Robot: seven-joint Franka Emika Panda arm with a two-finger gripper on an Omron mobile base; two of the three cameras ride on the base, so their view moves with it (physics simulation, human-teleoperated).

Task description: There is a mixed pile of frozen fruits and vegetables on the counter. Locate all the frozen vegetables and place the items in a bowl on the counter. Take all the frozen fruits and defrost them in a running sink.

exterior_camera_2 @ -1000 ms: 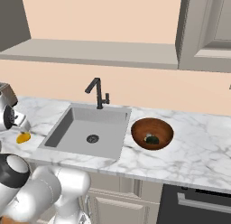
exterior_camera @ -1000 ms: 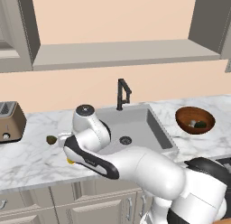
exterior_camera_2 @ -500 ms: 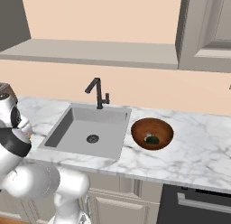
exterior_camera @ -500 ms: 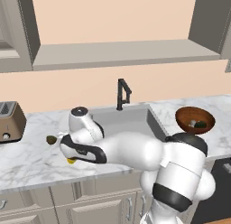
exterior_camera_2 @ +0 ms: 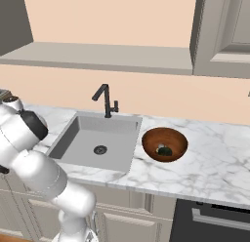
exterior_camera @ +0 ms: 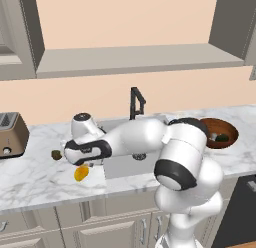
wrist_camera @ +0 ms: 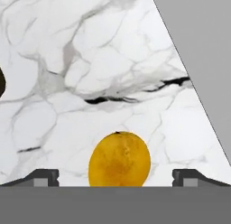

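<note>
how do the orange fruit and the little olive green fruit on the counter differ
The orange fruit is bright orange-yellow; the olive green fruit is dull and dark. The orange fruit is clearly bigger and oval, the olive green fruit small and roundish. The orange fruit lies nearer the counter's front edge, just below the open gripper; the olive green fruit sits further back, toward the toaster. Both rest loose on the marble, left of the sink.

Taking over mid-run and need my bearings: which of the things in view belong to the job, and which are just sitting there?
Job:
- orange-yellow fruit, on the counter between the open tool's tips
- small olive-green fruit, on the counter
- bowl, a dark green item already inside

Lying about:
- sink with its faucet
- toaster
- window sill
</note>
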